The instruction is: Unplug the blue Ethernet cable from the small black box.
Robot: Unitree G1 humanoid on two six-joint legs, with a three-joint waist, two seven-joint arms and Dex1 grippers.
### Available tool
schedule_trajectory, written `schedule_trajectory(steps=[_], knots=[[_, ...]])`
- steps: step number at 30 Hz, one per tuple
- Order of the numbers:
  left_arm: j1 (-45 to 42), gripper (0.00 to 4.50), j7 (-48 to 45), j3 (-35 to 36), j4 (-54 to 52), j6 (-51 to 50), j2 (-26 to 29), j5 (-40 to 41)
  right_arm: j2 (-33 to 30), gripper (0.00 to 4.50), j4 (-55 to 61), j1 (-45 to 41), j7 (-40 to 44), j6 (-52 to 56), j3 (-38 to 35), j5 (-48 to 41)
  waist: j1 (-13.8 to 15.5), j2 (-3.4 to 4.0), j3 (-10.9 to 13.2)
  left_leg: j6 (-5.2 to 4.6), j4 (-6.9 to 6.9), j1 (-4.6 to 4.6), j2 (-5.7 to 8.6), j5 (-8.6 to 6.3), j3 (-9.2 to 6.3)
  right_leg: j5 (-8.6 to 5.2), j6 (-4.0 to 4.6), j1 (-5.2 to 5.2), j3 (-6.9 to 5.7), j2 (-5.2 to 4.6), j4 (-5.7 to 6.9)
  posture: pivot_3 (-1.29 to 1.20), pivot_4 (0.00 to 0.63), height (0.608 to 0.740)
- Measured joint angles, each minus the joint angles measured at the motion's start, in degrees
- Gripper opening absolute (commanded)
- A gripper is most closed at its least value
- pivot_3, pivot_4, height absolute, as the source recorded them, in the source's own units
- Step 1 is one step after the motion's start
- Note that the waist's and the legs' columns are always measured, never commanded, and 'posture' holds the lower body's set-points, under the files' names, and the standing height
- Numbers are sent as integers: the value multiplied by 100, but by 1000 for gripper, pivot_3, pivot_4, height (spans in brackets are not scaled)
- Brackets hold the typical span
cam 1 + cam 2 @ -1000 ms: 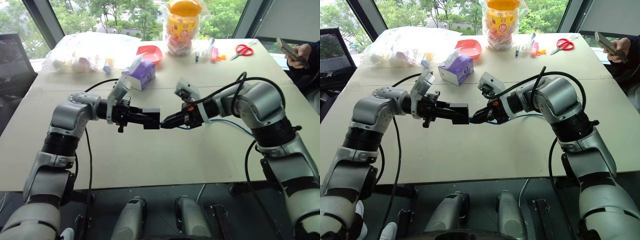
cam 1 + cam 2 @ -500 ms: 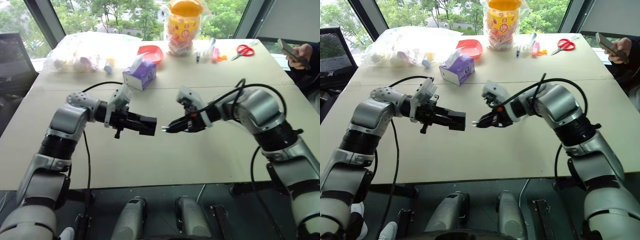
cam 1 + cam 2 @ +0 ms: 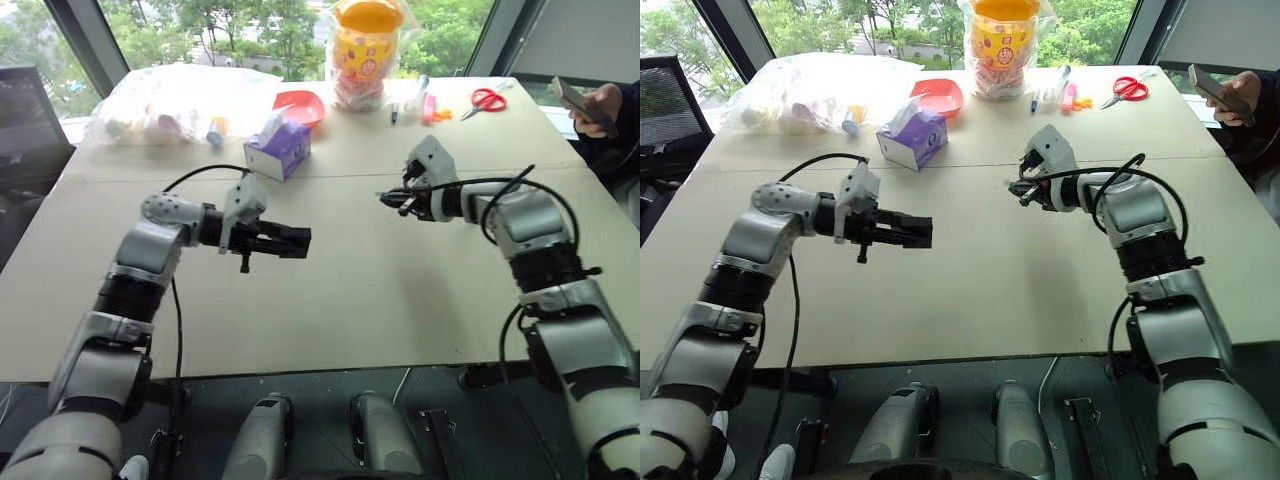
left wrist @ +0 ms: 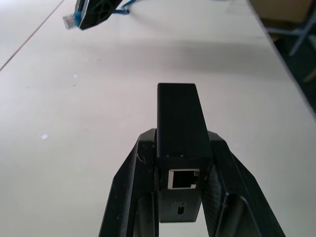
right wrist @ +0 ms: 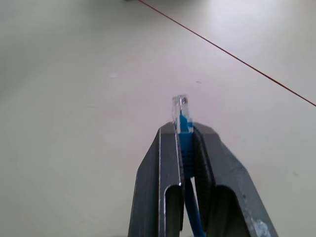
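Now the left end effector [image 4: 181, 163] grips the small black box [image 4: 179, 121], the right end effector [image 5: 183, 133] pinches the blue Ethernet cable [image 5: 184, 129], well apart.

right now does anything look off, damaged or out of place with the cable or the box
Nothing stands out. The cable is unplugged, its clear plug intact past the right gripper. The box sits straight in the left gripper, port empty. The two are held well apart above the table.

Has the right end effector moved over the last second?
Yes. The right end effector, shut on the blue Ethernet cable, drew away from the small black box, toward the red scissors.
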State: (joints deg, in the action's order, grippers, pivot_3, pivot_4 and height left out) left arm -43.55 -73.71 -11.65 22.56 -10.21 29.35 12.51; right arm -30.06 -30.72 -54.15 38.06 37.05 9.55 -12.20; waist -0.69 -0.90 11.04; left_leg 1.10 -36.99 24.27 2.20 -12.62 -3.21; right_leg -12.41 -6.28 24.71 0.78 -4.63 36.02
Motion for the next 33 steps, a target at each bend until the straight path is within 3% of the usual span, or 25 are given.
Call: schedule_trajectory(steps=[4,9,17,23,31,33], knots=[[4,506,618,-88,542,444,-635,-309,461,1729,-171,25,-701,-43,-347,72,6,0,0,-2,1,13,6,-1,-4,9,-15,11,1,-3,2,0,150,740],[-73,506,1084,-88,894,484,-1079,-410,540,4410,602,470,-996,335,-645,57,-2,0,0,-7,1,13,7,-3,-5,10,-17,10,-1,-1,6,0,150,740],[-243,506,1435,-82,1375,724,-1417,-545,472,4467,2229,1020,-1432,1541,-1506,-308,-12,1,0,-7,-3,9,4,-3,-5,10,-17,7,0,3,9,0,150,740],[-321,506,1779,159,1912,920,-1589,-569,553,4467,3805,2226,-1755,2454,-1835,-615,7,1,-1,-8,-7,10,5,-3,-9,10,-18,2,-1,2,6,0,150,740],[-146,4302,1636,234,1932,745,-1528,-548,585,4500,4986,2676,-1928,3241,-2132,-956,-14,1,-1,-8,-11,-2,0,-3,-6,9,-17,-4,0,6,6,0,150,740],[-65,4461,1583,287,1830,511,-1456,-472,568,4500,5139,2676,-1947,3407,-2223,-1036,-6,1,-1,-9,-11,0,0,-3,-7,9,-17,-4,-1,6,6,0,150,740]])
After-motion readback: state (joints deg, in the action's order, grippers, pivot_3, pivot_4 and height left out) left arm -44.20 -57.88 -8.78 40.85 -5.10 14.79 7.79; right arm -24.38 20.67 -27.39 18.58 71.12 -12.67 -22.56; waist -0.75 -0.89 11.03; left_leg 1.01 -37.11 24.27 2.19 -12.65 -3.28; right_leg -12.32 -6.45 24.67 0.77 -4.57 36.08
